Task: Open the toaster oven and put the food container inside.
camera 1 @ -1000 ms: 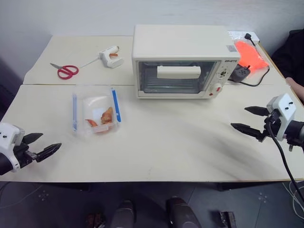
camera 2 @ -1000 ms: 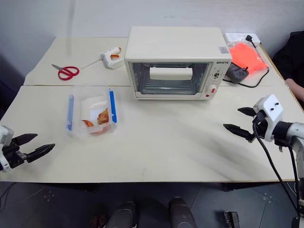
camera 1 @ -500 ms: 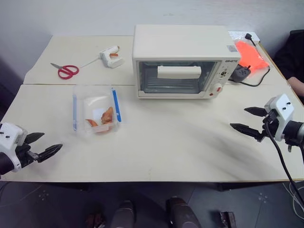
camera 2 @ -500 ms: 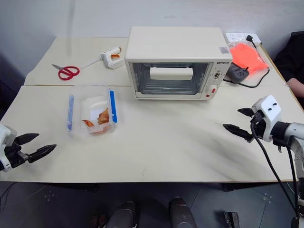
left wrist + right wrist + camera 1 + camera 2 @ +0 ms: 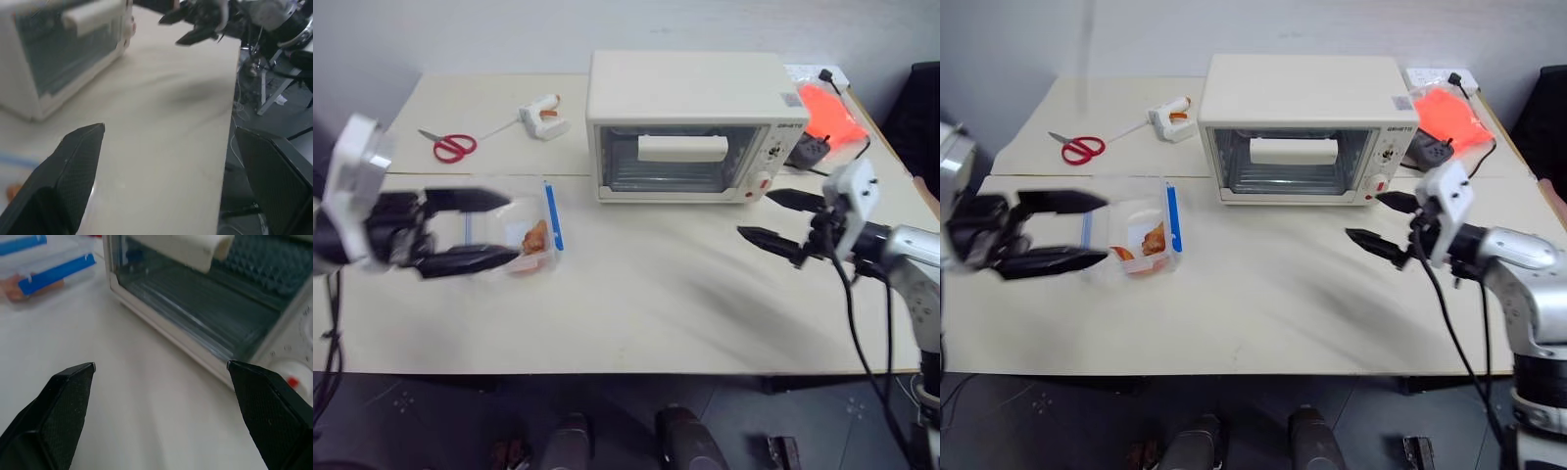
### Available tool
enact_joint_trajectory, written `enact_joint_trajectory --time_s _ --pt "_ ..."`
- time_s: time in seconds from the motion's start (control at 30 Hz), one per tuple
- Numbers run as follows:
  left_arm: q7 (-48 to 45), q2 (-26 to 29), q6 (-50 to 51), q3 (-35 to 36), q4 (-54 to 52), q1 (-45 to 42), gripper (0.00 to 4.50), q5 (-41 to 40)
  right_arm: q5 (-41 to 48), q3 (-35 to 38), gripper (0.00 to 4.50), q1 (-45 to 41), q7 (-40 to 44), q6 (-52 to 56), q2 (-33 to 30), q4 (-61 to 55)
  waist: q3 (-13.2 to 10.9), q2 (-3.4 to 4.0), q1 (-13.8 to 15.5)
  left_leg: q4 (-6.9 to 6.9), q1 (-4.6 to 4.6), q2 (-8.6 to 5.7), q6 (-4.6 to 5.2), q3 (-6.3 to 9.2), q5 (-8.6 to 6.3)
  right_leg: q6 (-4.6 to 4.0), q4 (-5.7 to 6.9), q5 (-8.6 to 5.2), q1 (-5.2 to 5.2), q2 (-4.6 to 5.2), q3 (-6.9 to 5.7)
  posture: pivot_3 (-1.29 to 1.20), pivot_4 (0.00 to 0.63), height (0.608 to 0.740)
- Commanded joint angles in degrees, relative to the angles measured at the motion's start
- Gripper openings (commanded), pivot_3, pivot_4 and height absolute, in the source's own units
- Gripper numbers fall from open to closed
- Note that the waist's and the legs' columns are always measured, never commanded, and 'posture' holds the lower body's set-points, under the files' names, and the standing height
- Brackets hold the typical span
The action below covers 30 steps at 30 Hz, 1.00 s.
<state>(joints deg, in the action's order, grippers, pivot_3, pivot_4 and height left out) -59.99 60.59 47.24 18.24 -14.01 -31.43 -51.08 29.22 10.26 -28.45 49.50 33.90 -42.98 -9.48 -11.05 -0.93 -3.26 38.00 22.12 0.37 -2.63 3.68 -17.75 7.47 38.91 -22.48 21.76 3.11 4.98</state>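
Both grippers are spread wide and hold nothing. Left gripper point(image 5: 475, 231) hangs over the small clear plastic food box with blue clips point(image 5: 530, 233) at middle left. Right gripper point(image 5: 773, 217) sits low beside the big cream-white toaster oven point(image 5: 685, 122) (door shut), so it could bump the knobs instead of the white bar handle point(image 5: 681, 148).

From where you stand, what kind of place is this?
Probably a lab or workshop set up as a test kitchen, not a real one. A toaster oven sits on plain tables beside scissors, a glue gun and a power strip.
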Motion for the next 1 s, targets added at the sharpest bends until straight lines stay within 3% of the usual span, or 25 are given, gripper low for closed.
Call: enact_joint_trajectory --time_s 0.03,0.23,0.37,0.77,1.0 --pt "7.43 -7.32 -5.1 -7.6 7.08 -9.44 4.49 8.41 -3.12 -2.32 4.5 -5.17 -3.45 -3.34 3.89 6.08 0.0 -0.01 0.09 0.02 -0.02 -0.01 -0.01 0.02 0.01 0.01 0.01 0.01 -0.02 -0.04 0.0 0.0 0.15 0.74" --pt "9.35 -15.05 -8.05 -10.16 9.28 -14.83 4.49 11.8 -7.38 -5.06 4.5 -11.05 -5.6 -8.15 8.76 15.1 0.01 -0.03 -0.51 0.08 0.65 -0.16 -0.2 -0.11 0.11 0.05 0.4 0.02 0.75 0.14 -0.06 0.0 0.15 0.74" --pt "7.88 -14.9 -7.78 -9.81 7.72 -13.54 4.49 11.81 -7.98 -5.39 4.5 -13.51 -4.69 -9.25 9.86 17.26 0.01 -0.03 -1.63 0.21 1.11 -0.35 -0.21 -0.12 0.12 0.04 0.73 0.02 1.4 0.41 -0.42 0.0 0.15 0.74" --pt "5.94 -13.85 -8.27 -9.3 7.03 -10.97 4.49 12.9 -5.49 -6.37 4.5 -14.76 -0.88 -8.54 11.16 11.64 0.01 -0.03 -1.51 0.4 1.05 -0.35 -0.21 -0.13 0.41 0.05 0.9 0.03 1.38 0.5 -0.67 0.0 0.15 0.74" --pt "6.35 -15.56 -8.71 -10.08 6.96 -12.23 4.49 13.66 -6.39 -6.99 4.5 -17.53 -1.58 -8.91 12.24 14.14 0.01 -0.03 -1.59 0.32 1.05 -0.4 -0.2 -0.11 0.4 0.05 0.87 0.03 1.39 0.54 -0.69 0.0 0.15 0.74"
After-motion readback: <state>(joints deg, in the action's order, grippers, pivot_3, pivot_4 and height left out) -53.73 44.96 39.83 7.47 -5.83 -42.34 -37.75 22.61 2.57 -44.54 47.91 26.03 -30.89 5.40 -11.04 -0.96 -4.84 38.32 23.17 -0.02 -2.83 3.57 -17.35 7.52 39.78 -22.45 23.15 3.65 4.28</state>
